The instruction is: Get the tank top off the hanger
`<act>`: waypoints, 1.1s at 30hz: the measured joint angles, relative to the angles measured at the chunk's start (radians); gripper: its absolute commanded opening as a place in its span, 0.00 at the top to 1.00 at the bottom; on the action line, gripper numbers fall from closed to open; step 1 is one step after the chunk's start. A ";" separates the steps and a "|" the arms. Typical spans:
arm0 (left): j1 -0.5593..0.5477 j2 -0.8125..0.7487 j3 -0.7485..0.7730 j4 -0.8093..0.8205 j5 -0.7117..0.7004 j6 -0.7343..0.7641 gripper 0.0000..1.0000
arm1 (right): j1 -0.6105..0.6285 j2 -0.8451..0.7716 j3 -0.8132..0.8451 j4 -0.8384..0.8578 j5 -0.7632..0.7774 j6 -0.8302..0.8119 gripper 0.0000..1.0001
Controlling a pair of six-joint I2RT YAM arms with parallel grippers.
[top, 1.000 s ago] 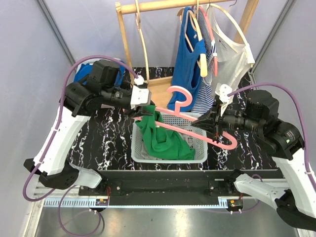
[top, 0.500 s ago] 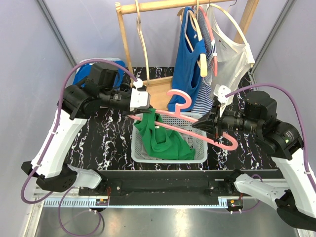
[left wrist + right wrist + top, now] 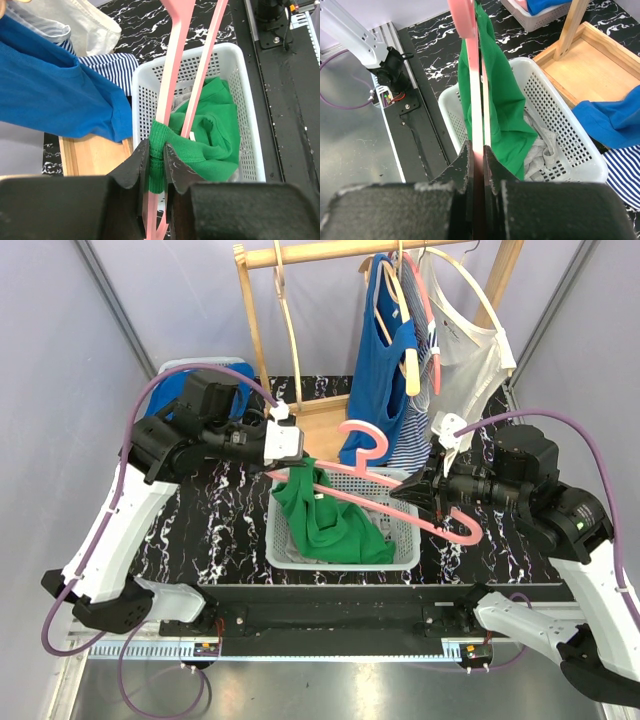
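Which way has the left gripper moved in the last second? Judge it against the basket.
No clear way: the left gripper stayed about in place relative to the basket rim, and shut on the green top.

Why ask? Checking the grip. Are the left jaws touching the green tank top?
Touching. Left wrist view: left gripper pinches green tank top strap.
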 measured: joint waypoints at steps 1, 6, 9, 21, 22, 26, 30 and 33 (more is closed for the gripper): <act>0.006 -0.003 -0.005 0.005 0.000 0.000 0.92 | 0.000 0.000 0.000 0.000 0.003 0.000 1.00; 0.070 -0.014 -0.045 0.012 -0.049 0.017 0.93 | 0.000 -0.034 0.000 -0.037 0.037 0.004 1.00; 0.122 -0.009 -0.069 0.008 -0.069 0.033 0.93 | 0.000 -0.071 0.002 -0.062 0.056 0.010 1.00; 0.158 0.019 -0.131 0.015 -0.085 0.032 0.92 | 0.000 -0.090 0.111 -0.147 0.127 0.010 1.00; 0.153 0.028 -0.131 0.016 -0.089 0.023 0.92 | 0.000 -0.090 0.136 -0.152 0.135 0.007 1.00; 0.106 0.053 -0.131 0.020 -0.114 -0.013 0.92 | 0.000 -0.109 0.196 -0.157 0.180 0.004 1.00; -0.003 0.056 -0.114 0.034 -0.142 -0.050 0.90 | 0.000 -0.121 0.210 -0.153 0.236 0.027 1.00; -0.098 0.069 -0.064 0.041 -0.151 -0.076 0.87 | 0.000 -0.097 0.210 -0.139 0.273 0.056 1.00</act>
